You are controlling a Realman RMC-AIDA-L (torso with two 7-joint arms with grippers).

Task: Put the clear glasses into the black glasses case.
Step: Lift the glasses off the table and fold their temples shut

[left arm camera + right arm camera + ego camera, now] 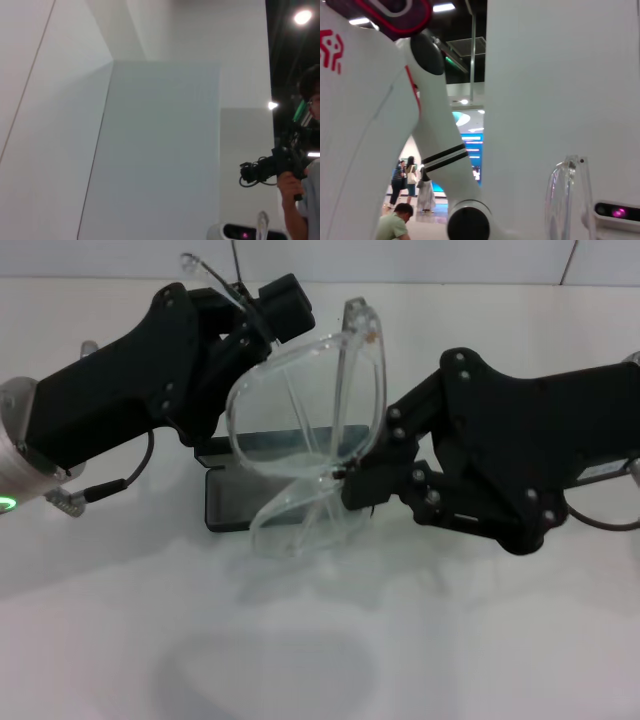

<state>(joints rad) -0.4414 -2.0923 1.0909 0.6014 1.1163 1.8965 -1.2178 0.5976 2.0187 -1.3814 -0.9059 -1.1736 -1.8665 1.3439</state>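
**Observer:** What have you got hold of?

**Me:** The clear glasses (305,430), colourless see-through plastic with thin temple arms, are held up in the air between my two grippers. My right gripper (352,475) is pinched on the frame low down, near the bridge. My left gripper (243,335) is up at a temple arm, whose tip pokes out past it; I judge it closed on that arm, though its fingers are partly hidden.

**Observer:** And the case?

**Me:** The black glasses case (222,498), rectangular with rounded corners, lies open on the white table (100,640), directly below and behind the glasses.

**Observer:** What worries you?

**Me:** Both grips are on thin, slick plastic. If my arms pull apart or twist out of step, the temple could bend or snap at its hinge. If one grip lets go early, the frame swings on the other and may slip. And lowering them tilted like this, a lens edge could land on the case wall and push the case away.
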